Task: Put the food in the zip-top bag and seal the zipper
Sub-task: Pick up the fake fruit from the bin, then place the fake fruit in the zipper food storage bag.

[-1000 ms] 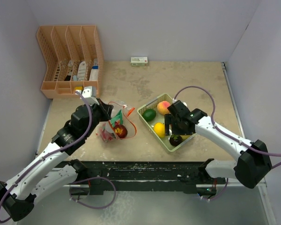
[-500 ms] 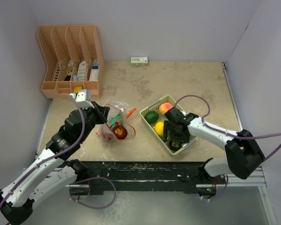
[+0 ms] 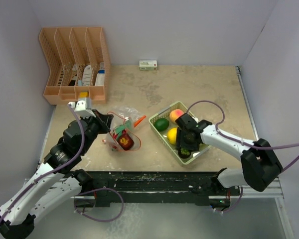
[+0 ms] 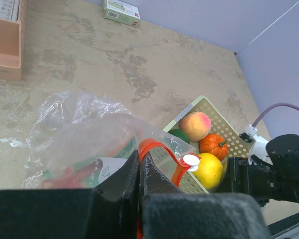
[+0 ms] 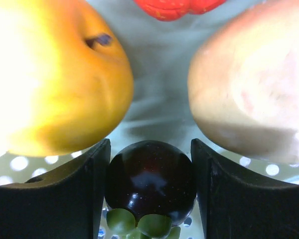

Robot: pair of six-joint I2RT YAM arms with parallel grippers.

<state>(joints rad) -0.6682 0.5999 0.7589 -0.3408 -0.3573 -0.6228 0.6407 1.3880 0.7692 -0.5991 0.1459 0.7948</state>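
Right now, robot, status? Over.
Left gripper shut on orange-red zipper of clear crinkly zip-top bag. Right gripper shut on dark purple toy fruit in pale green tray.

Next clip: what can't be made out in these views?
What is in the bag: left wrist view gives only red and green blurs through crinkled plastic; the left gripper, shut on the zipper, blocks the lower part.
The purple fruit: top view, partly hidden by the dark right gripper that grips it.
The yellow fruit and peach: right wrist view, blurred and cut by the frame edges.
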